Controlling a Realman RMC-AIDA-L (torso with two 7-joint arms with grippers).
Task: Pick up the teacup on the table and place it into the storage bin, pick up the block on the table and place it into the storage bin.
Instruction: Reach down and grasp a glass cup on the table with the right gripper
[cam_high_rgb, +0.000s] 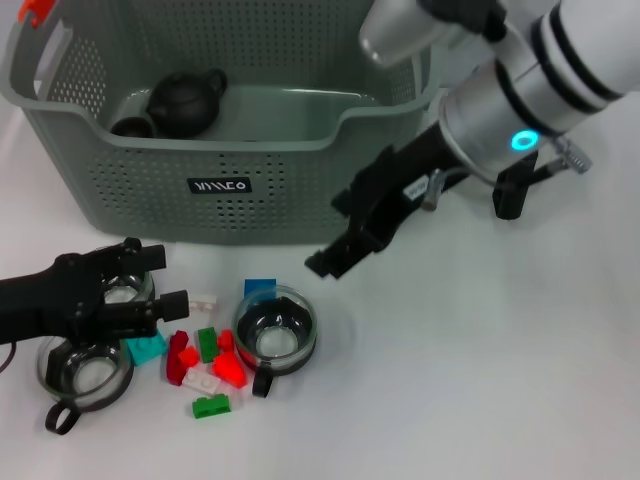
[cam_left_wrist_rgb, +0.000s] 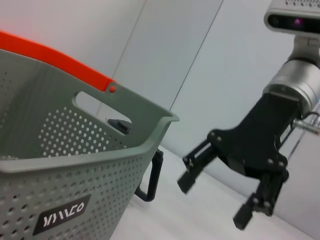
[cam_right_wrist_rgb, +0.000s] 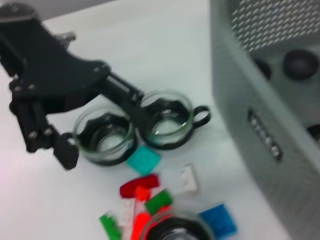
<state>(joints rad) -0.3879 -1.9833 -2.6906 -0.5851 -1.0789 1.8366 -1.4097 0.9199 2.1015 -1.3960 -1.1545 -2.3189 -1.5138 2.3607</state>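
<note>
now | storage bin (cam_high_rgb: 300, 190) label (cam_high_rgb: 221, 185) white lettering unreadable | both claws open

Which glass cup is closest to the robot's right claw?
The glass teacup beside the blue block, right of the block pile. The right gripper hovers nearest it.

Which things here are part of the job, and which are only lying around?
Job: storage bin; three glass teacups; loose blocks; left claw and right claw, both open.

Lying around: dark teapot inside the bin.
</note>
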